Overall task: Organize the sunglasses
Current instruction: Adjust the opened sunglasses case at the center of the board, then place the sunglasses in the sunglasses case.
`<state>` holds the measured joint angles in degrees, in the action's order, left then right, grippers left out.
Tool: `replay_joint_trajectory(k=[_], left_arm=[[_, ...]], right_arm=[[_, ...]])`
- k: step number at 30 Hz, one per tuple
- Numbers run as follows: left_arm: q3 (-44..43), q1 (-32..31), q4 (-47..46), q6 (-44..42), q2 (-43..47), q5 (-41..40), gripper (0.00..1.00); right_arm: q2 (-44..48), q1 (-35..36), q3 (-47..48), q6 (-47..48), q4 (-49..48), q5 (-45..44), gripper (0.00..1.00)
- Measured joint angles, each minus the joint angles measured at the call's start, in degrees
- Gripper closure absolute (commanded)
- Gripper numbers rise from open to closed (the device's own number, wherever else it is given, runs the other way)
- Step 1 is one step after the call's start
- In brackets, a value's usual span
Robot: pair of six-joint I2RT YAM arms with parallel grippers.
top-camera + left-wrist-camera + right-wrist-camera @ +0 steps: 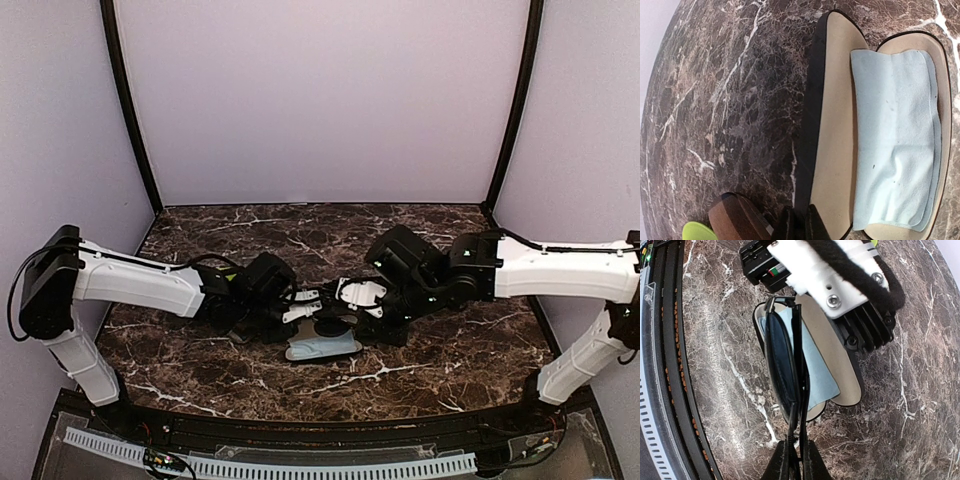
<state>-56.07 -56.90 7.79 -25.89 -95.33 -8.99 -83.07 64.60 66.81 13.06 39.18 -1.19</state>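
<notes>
A pair of sunglasses point(782, 365), folded, with dark lenses and a thin black frame, hangs edge-on just above an open case point(835, 360). My right gripper point(796, 442) is shut on the pair's near end. The case has a beige lining point(837, 125) and a light blue cloth point(895, 140) lying in its tray. My left gripper point(800, 210) is shut on the dark edge of the case's lid. From above, both grippers meet over the case point(300, 355) at the table's middle, the left gripper point(300, 308) and the right gripper point(345, 297) close together.
A second, brown case point(732, 220) lies shut beside the left gripper's fingers point(788, 222). The left gripper's white body point(830, 280) sits over the open case's far end. The table's black front rail point(665, 365) runs along the near edge.
</notes>
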Motion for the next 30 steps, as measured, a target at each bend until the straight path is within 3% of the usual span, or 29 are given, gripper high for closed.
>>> replay_joint_trajectory(k=[14,30], left_arm=[[5.35,-1.92,-11.04,-7.8,2.45,-4.96,1.0],[6.62,-1.84,-12.04,-8.59,2.38,-4.28,1.0]], right_arm=[[-8.9,0.31,3.69,1.95,1.18,-0.48,0.91],[-14.23,3.56,6.08,2.99,1.22,-9.53,0.93]])
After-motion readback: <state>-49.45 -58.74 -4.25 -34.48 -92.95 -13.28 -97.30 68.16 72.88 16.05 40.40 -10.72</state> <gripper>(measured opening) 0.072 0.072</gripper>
